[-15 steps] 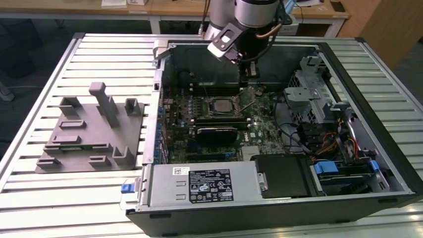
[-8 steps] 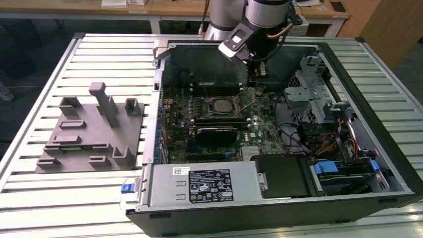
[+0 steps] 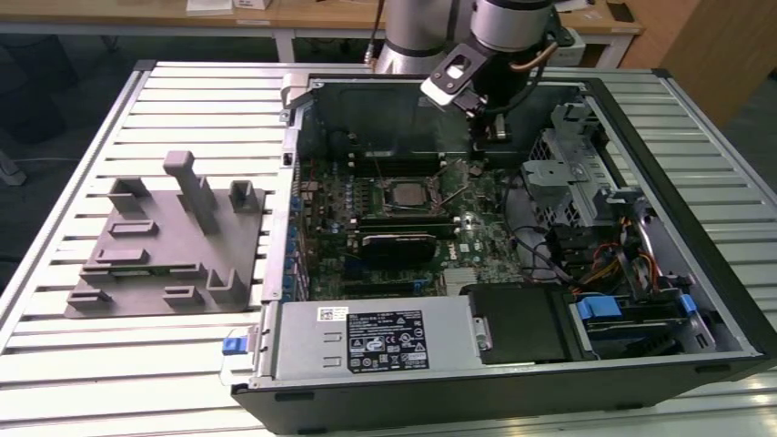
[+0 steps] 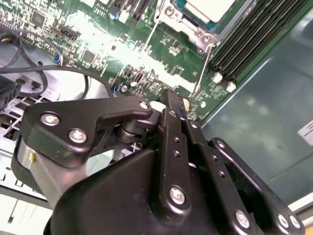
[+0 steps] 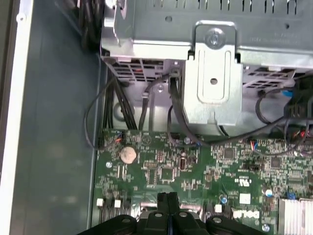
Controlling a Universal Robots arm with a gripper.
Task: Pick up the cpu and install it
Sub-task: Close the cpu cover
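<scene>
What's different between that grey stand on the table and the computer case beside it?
The grey stand is smaller and one plain colour; the case is bigger, black and packed with a green board and cables. The stand has upright posts; the case is an open box. Both rest on the slatted table.

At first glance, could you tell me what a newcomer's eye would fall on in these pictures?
The open case on the slatted table, its green motherboard bared, draws the eye first. The gripper hangs shut over the motherboard near a case wall, while the cpu lies in its socket. A grey fixture sits at the exterior view's left.
</scene>
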